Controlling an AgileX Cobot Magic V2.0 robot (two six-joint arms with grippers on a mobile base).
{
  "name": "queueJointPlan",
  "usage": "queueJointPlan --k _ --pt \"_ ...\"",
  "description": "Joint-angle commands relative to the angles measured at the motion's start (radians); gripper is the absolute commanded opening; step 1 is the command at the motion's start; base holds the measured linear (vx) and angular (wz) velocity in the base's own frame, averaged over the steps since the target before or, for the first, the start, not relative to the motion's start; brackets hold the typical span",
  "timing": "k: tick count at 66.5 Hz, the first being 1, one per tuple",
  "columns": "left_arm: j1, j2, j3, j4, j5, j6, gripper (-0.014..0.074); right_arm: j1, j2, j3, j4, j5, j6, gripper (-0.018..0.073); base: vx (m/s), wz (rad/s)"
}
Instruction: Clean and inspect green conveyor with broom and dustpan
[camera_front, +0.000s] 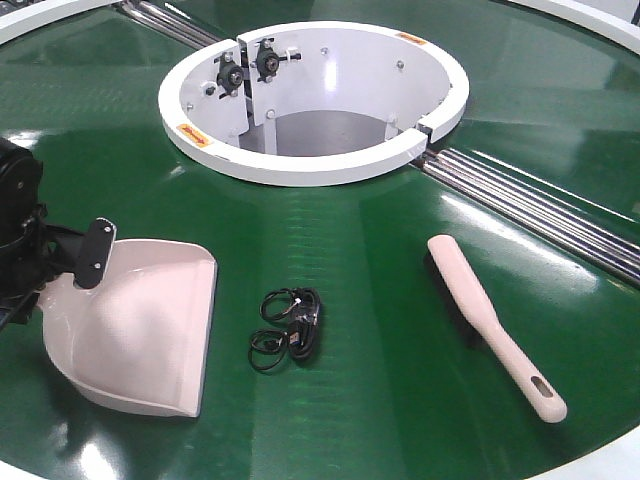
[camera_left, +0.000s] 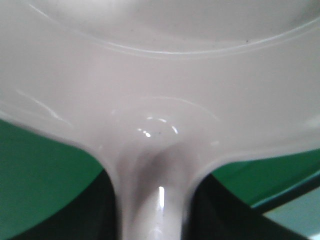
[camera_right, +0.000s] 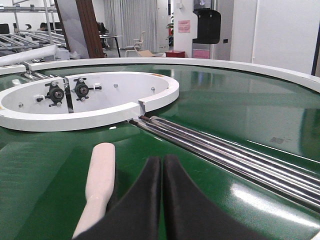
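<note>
The beige-pink dustpan lies on the green conveyor at the left, mouth toward the right. My left gripper is shut on its handle at the left; in the left wrist view the dustpan fills the frame and its handle runs between the dark fingers of the gripper. The broom lies flat on the belt at the right, handle toward the front. My right gripper is shut and empty, raised and pointing level. The right gripper is out of the front view.
A coiled black cable bundle lies on the belt between dustpan and broom. The white ring hub stands behind them, with silver rails running from it to the right. The belt's white outer rim curves behind.
</note>
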Motion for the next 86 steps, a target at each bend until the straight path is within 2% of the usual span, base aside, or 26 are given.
queueJointPlan --k 1,26,33,57,68,86 --pt "-0.013 -0.060 -0.028 0.010 0.034 -0.014 -0.0008 -0.006 -0.011 0.004 -0.004 -0.070 -0.005 -0.0008 0.00 0.00" --pt "-0.086 -0.061 -0.028 0.019 0.041 -0.067 -0.0008 -0.006 -0.011 0.004 -0.004 -0.070 -0.005 -0.0008 0.00 0.00" --pt "-0.089 -0.061 -0.028 0.039 0.058 -0.068 -0.0008 -0.006 -0.011 0.004 -0.004 -0.070 -0.005 -0.0008 0.00 0.00" --pt "-0.092 -0.049 -0.028 0.036 0.060 -0.070 -0.0008 -0.006 -0.011 0.004 -0.004 -0.070 -0.005 -0.0008 0.00 0.00" --pt "-0.092 -0.015 -0.061 0.025 0.095 -0.089 -0.0008 -0.006 -0.011 0.004 -0.004 -0.070 -0.005 -0.0008 0.00 0.00" --pt "-0.107 -0.005 -0.095 0.008 0.087 -0.095 -0.0008 -0.006 -0.011 0.004 -0.004 -0.070 -0.005 -0.0008 0.00 0.00"
